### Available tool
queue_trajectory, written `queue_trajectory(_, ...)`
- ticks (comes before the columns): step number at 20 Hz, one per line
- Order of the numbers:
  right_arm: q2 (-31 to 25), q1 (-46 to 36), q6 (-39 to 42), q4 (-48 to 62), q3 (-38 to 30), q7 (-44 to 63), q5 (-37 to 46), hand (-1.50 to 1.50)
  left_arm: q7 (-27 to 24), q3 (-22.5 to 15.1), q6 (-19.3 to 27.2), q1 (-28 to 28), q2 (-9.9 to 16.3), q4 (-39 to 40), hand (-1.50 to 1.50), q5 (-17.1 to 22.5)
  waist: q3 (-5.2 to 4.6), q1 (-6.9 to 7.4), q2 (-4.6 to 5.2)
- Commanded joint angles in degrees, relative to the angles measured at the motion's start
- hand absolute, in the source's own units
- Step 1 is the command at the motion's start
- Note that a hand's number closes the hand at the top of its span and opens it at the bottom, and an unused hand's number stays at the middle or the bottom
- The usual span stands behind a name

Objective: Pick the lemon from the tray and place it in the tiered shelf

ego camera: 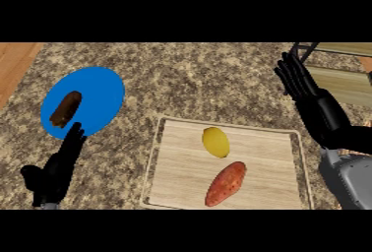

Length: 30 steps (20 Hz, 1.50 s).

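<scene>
A yellow lemon [216, 141] lies in the upper middle of the wooden tray [174, 162] on the granite counter. The tiered shelf [347, 81], pale wood with a dark frame, shows at the top right corner. My right hand [305, 88] is raised at the right, fingers straight and open, just left of the shelf and well above and right of the lemon. At the lower left, my left hand [54, 170] rests open, fingers pointing up, its tips near the blue plate's lower edge. Neither hand touches the lemon.
An orange sweet potato [226, 183] lies on the tray below the lemon. A blue plate [94, 93] at the left holds a brown oblong food item [66, 109]. A wooden strip [15, 64] borders the counter at the far left.
</scene>
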Motion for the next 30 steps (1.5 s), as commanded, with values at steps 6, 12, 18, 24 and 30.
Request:
queue_trajectory(6,-7.14,-5.08,2.34,9.81,-8.95,-5.02,4.4,1.5,19.88,2.38,1.44,-7.05,1.45,0.86,0.0,3.35,-0.74,-1.56,0.02)
queue_trajectory(12,-4.66,-1.04,-1.81,23.5,-5.14,0.77,11.41,-1.5,18.17,0.95,-2.92,-4.71,-0.89,3.37,0.0,4.86,-0.79,-1.01,0.04)
queue_trajectory(18,-9.75,-2.1,12.26,15.58,-3.98,1.46,8.73,-1.5,18.26,0.9,-1.28,-4.68,-3.14,3.11,0.0,3.11,-0.85,-1.46,-0.25)
queue_trajectory(24,-13.07,-0.9,19.78,3.43,-1.55,12.81,6.96,-1.5,19.58,2.31,-1.75,-6.81,-3.39,4.84,0.0,2.55,-0.88,-1.86,-0.4)
queue_trajectory(30,-11.69,-8.53,17.91,-6.93,2.46,35.62,6.69,-1.5,20.34,2.97,-4.01,-5.23,-1.79,2.8,0.0,2.77,-0.94,-1.41,-0.45)
